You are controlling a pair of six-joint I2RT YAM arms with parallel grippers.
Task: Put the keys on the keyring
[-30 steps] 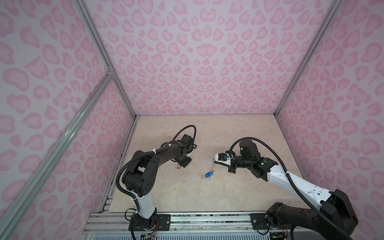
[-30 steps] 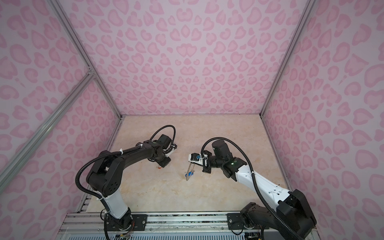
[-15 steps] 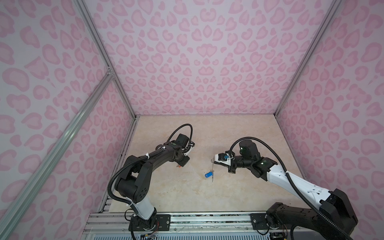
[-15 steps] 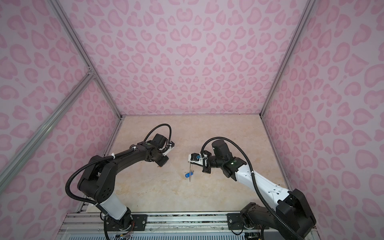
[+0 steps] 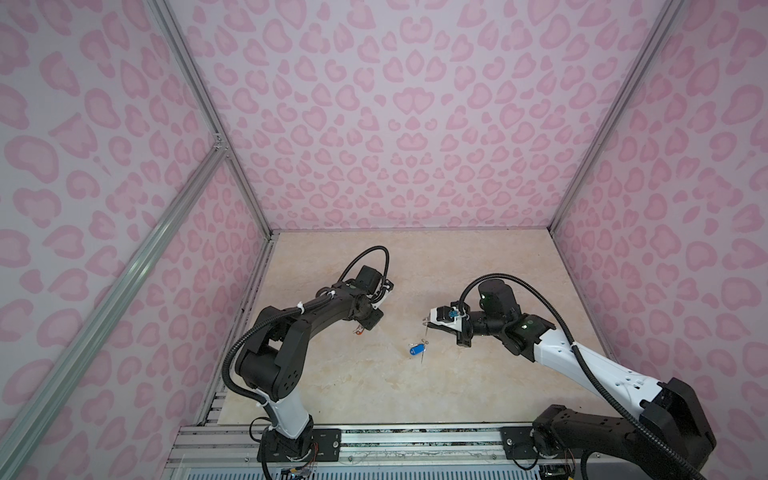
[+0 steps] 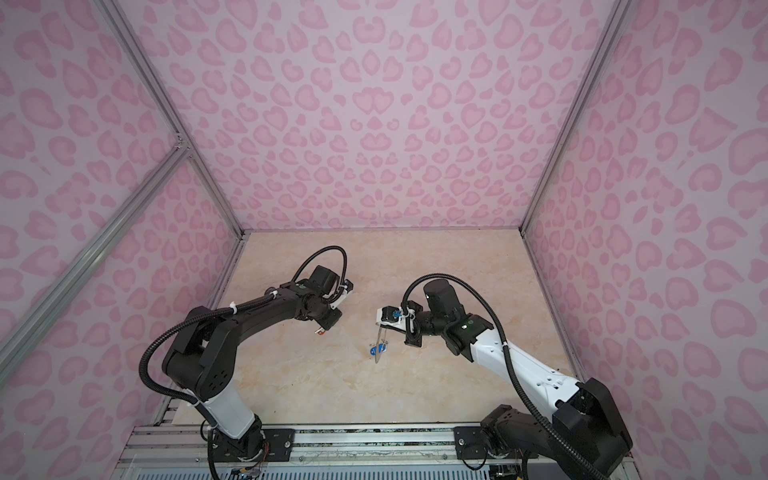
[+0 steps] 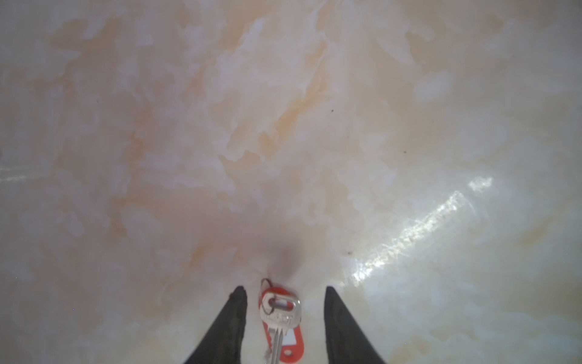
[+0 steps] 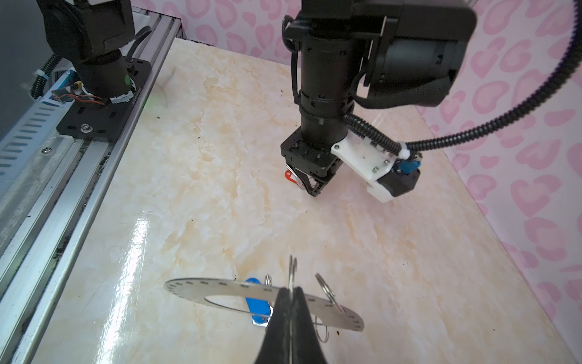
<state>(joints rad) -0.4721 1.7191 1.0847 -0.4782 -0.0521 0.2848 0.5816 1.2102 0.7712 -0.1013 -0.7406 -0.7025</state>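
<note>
Overhead, in both top views: left gripper (image 5: 365, 328) low over the table (image 5: 332, 374), red key (image 5: 357, 331) just at its tip. The right gripper (image 5: 428, 326) is well apart, holding the keyring (image 5: 424, 338) on edge, blue key (image 5: 413, 350) by its lower rim. Left wrist: fingers (image 7: 234, 318) spread, red key flat on the table between them, touching neither, long axis along the fingers, blade toward the wrist. Right wrist: fingers (image 8: 283, 302) pressed together on the keyring's rim; blue key beneath, hung or loose I cannot tell. Left arm is nearer the red key; likely next, close across its width.
</note>
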